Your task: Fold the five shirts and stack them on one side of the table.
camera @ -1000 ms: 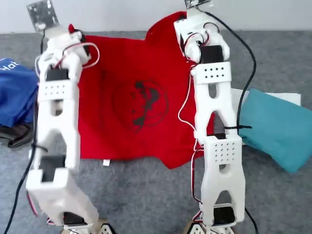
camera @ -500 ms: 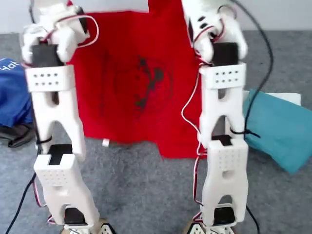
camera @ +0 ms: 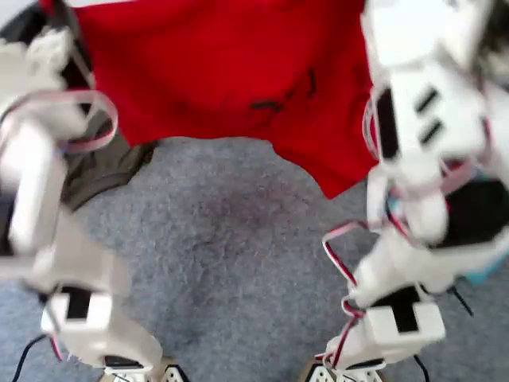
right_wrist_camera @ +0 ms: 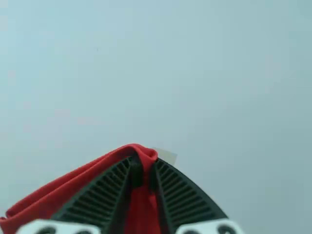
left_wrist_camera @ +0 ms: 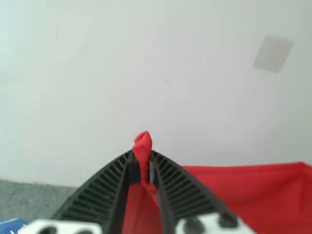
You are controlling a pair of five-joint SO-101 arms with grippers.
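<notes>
The red shirt (camera: 223, 72) is held up off the grey table (camera: 238, 263) and hangs as a sheet across the far side, its lower edge running to a drooping point near the raised arm (camera: 429, 143) on that side. The left gripper (left_wrist_camera: 143, 158) is clamped on a pinch of the red cloth, with a small tuft poking out past the tips. The right gripper (right_wrist_camera: 143, 165) is likewise closed on a fold of the same cloth, which wraps over its tips.

The shirt is judged to be light, soft and quite limp – no shape of its own can be expected, and sagging between the two holds is likely. The cloth is not fragile, but a thin pinch could slip out under a tug, so a doubled edge at the outer corners of one end is thought the safest place to be gripped. The hold on the left looks the smaller of the two.

A dark cloth (camera: 103, 171) lies on the table just below the hanging edge, beside the other arm (camera: 32, 183) – it could be caught or covered when the shirt is laid down. A sliver of teal (camera: 481, 274) is seen behind the first arm, and a blue scrap (left_wrist_camera: 9, 225) at the table's edge; what these are cannot be told.
</notes>
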